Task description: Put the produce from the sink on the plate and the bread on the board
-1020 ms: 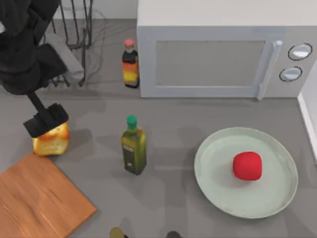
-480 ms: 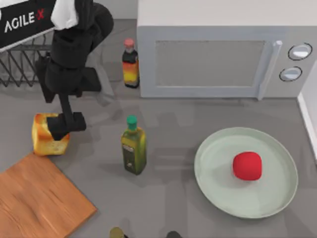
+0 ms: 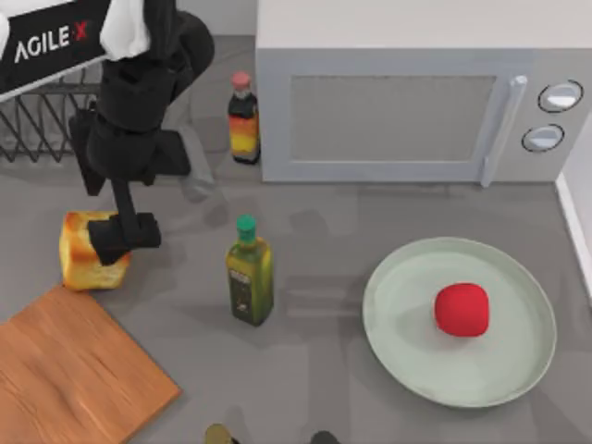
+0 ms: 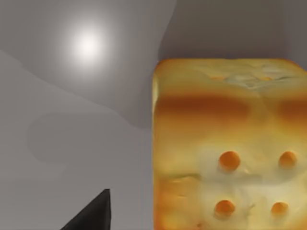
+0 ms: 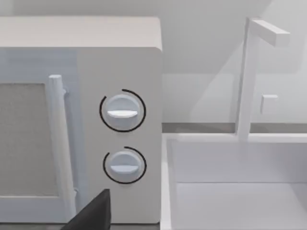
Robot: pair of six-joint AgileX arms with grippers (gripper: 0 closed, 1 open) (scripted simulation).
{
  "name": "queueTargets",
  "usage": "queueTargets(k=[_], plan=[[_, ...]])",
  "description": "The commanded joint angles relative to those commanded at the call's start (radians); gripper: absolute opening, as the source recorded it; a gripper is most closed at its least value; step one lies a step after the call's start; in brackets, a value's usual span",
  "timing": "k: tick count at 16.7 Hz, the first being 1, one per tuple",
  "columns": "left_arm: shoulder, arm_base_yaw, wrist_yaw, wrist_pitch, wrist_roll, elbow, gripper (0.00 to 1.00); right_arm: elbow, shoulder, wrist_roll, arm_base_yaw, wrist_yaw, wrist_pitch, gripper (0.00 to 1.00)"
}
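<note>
Grey counter (image 3: 324, 370): left tool (image 3: 123, 239), grip state unclear, partly hides golden-yellow cube-shaped bread (image 3: 85, 264) (image 4: 230, 143) beside the edge-cropped orange-brown wooden board (image 3: 65, 375); red rounded produce (image 3: 462, 309) rests on pale green plate (image 3: 398, 324)

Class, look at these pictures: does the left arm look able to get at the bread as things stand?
Probably yes. The left gripper hangs right over the bread, with nothing between them; the oil bottle stands well off to the side.

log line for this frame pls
produce: on plate | bread: on table, off board | left gripper: over bread | right arm: parked, facing microwave
</note>
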Motion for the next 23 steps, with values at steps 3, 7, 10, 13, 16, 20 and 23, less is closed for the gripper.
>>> queueTargets(k=[3,7,10,13,16,20,23], plan=[[0.004,0.017,-0.004,0.091,0.018,-0.081,1.0,0.0,0.0,0.0,0.0,0.0,0.0,1.0],[0.011,0.044,-0.011,0.234,0.046,-0.207,1.0,0.0,0.0,0.0,0.0,0.0,0.0,1.0],[0.013,0.05,-0.012,0.259,0.052,-0.23,1.0,0.0,0.0,0.0,0.0,0.0,0.0,1.0],[0.013,0.05,-0.012,0.259,0.052,-0.23,0.92,0.0,0.0,0.0,0.0,0.0,0.0,1.0],[0.013,0.05,-0.012,0.259,0.052,-0.23,0.7,0.0,0.0,0.0,0.0,0.0,0.0,1.0],[0.013,0.05,-0.012,0.259,0.052,-0.23,0.4,0.0,0.0,0.0,0.0,0.0,0.0,1.0],[0.013,0.05,-0.012,0.259,0.052,-0.23,0.17,0.0,0.0,0.0,0.0,0.0,0.0,1.0]])
